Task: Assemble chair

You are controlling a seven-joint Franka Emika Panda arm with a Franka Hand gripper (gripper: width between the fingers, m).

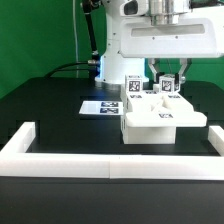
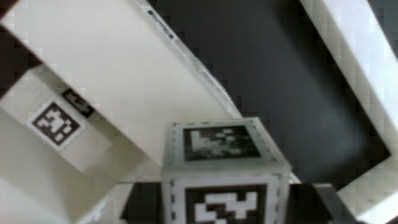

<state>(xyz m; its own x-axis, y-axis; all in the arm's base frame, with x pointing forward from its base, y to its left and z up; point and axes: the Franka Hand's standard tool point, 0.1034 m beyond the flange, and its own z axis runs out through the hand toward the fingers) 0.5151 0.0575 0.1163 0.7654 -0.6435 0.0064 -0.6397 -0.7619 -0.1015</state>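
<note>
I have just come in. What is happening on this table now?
A robot arm is assembling a small white plastic chair on the black table. Its fingers are shut on a white square post with a black-and-white tag, upright at the chair's back. The flat white marker board lies beside the chair.

You find no words, brands or numbers to read anywhere. The only markings are black-and-white square tags on the white chair parts and on the marker board; they carry no legible characters.
</note>
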